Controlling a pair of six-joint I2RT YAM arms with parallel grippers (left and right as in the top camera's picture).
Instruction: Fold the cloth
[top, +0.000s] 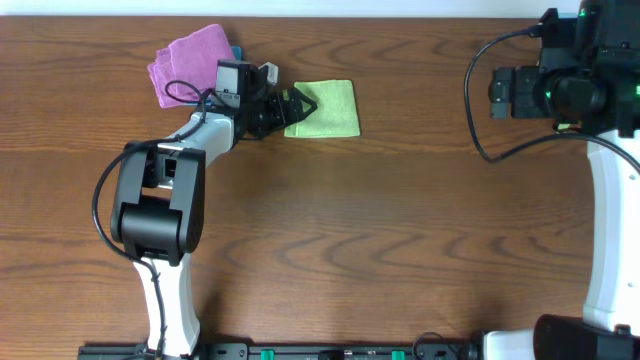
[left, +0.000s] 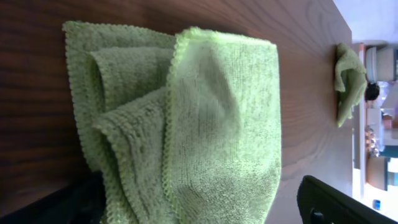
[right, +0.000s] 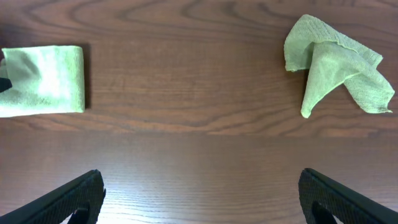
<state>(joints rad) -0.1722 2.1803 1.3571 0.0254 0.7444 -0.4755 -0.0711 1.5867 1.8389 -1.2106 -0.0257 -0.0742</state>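
Overhead: purple cloth (top: 187, 62) nr L gripper (top: 297, 110)

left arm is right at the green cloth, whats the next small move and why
Probably close the left gripper on the cloth's edge. Its jaws stand open with nothing held, and the cloth already lies doubled over in a compact rectangle on the table, so a grip at its edge could catch the layers.

Lime-green cloth (top: 327, 108), folded rectangle, flat.
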